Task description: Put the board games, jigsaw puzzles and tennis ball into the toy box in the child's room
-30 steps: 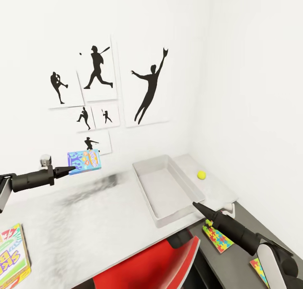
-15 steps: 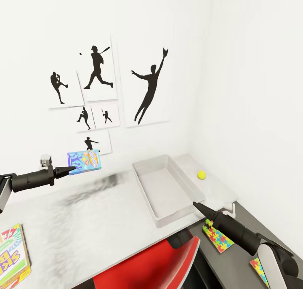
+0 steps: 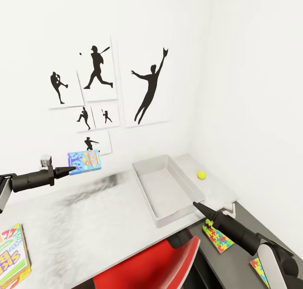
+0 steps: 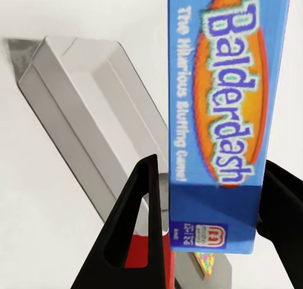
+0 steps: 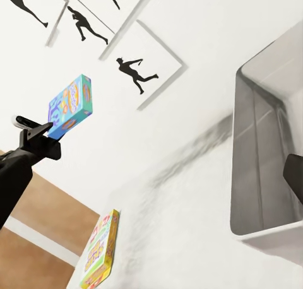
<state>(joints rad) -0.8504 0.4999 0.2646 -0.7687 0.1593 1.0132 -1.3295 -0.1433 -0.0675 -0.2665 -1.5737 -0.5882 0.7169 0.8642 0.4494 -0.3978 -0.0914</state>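
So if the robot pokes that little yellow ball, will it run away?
Probably. The tennis ball is round and sits loose on the flat table, so a nudge would likely send it rolling. The toy box wall beside it might stop it one way. It looks light, so squeezing gently with a pincer should be enough.

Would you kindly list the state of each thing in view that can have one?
Left gripper: shut on the Balderdash box, held in the air.
Right gripper: near the toy box's corner, jaws unclear.
Toy box: open, nothing inside.
Tennis ball: resting beside the toy box.
Jigsaw puzzle: lying flat.
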